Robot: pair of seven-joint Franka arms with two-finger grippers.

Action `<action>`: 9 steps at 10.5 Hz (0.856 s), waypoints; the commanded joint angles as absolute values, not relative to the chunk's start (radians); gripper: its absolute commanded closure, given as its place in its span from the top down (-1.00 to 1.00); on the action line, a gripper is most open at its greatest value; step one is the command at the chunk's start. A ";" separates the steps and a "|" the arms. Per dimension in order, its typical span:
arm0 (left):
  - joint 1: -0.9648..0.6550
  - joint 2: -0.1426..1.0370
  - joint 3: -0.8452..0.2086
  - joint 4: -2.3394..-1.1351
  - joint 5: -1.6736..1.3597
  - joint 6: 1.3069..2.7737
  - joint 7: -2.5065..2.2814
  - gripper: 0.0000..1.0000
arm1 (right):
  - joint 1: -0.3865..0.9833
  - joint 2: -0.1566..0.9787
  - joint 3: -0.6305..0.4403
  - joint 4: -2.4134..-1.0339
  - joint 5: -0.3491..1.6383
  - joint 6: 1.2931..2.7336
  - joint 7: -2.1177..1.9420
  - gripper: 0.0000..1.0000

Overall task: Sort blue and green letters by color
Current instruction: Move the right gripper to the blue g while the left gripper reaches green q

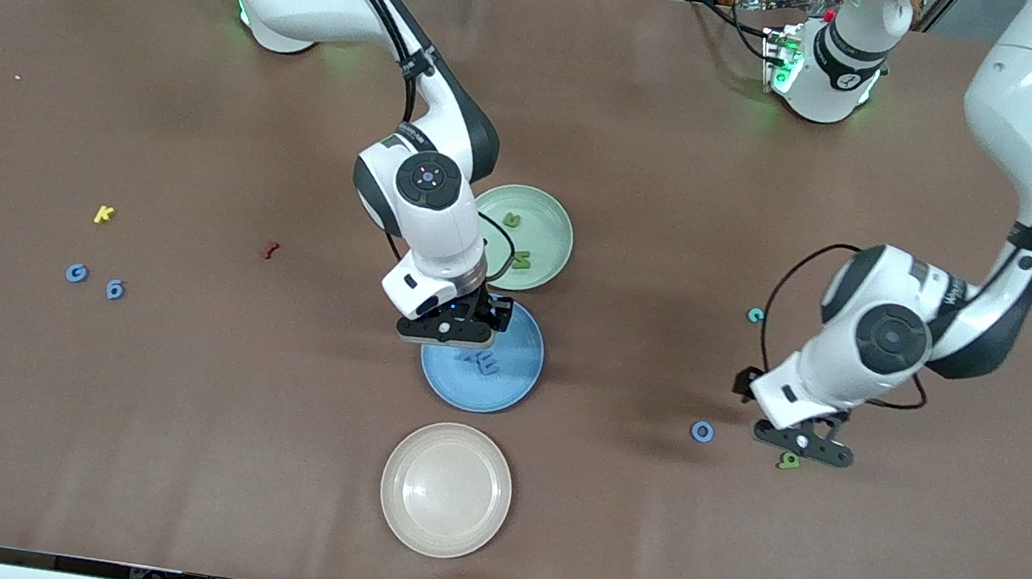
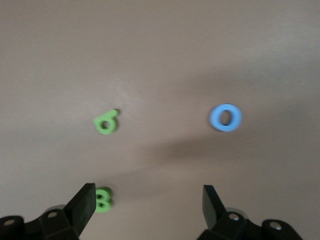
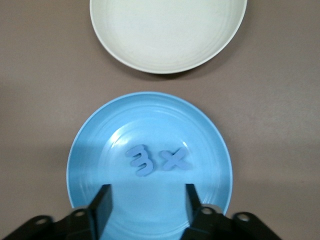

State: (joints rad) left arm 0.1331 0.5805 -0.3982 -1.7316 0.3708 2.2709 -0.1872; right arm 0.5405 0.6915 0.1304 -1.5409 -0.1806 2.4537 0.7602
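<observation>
At centre frame the right hand [image 1: 453, 329] hangs over the blue plate [image 1: 508, 384], fingers apart and empty, the blue E [image 3: 140, 160] and blue X [image 3: 176, 160] lying side by side in it, apparently just dropped there by colour. At lower right the left hand [image 1: 804, 446], fingers wide and empty, hovers over a green letter [image 1: 789, 460] on the worktop [image 1: 151, 440], probably its next pick for the green plate [image 1: 550, 224]; a blue O [image 1: 702, 431] lies close by.
</observation>
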 commanded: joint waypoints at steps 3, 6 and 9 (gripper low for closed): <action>0.224 0.693 -0.411 -1.664 0.411 2.330 0.299 0.78 | 0.439 0.577 0.121 -1.633 -0.202 2.384 0.770 1.00; 0.279 0.732 -0.411 -1.663 0.405 2.417 0.613 0.57 | 0.281 0.516 0.118 -1.748 -0.206 2.384 0.596 1.00; 0.295 0.778 -0.413 -1.618 0.400 2.434 0.738 0.57 | 0.067 0.485 0.120 -1.811 -0.203 2.388 0.326 1.00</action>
State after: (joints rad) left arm 0.2849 0.7365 -0.3981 -1.6661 0.3836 2.4296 0.6702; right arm 0.2104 0.5462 0.0994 -1.7271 -0.1913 2.3767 0.5082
